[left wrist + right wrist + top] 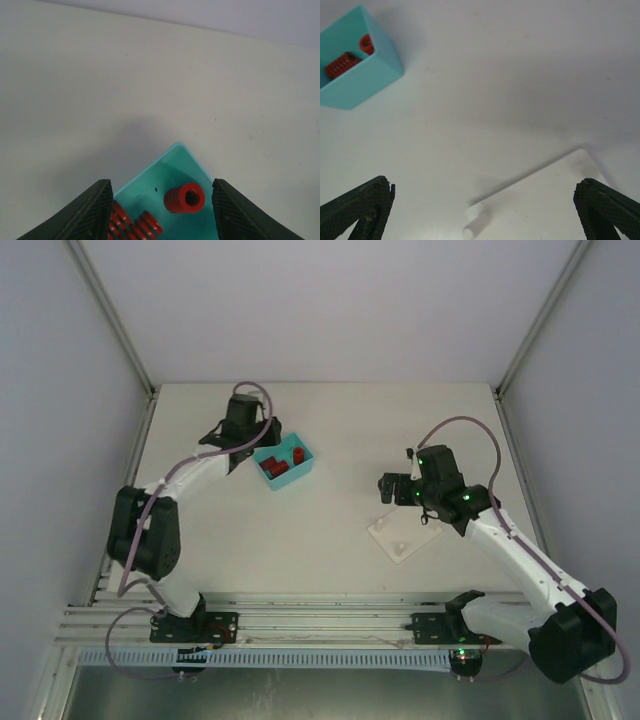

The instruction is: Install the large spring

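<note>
A teal bin (286,464) at the back left holds several red springs. In the left wrist view the bin (165,172) shows a wide red spring (184,198) lying end-on and narrower red springs (134,224) beside it. My left gripper (160,210) is open, its jaws well above the table near the bin's corner. A white base plate (402,533) with small white pegs lies at the right. My right gripper (482,212) is open wide above the plate (555,200), with nothing between the jaws. The bin also shows in the right wrist view (355,80).
Grey enclosure walls stand on three sides. An aluminium rail (320,625) carrying both arm bases runs along the near edge. Bare white table (330,420) lies between the bin and the plate.
</note>
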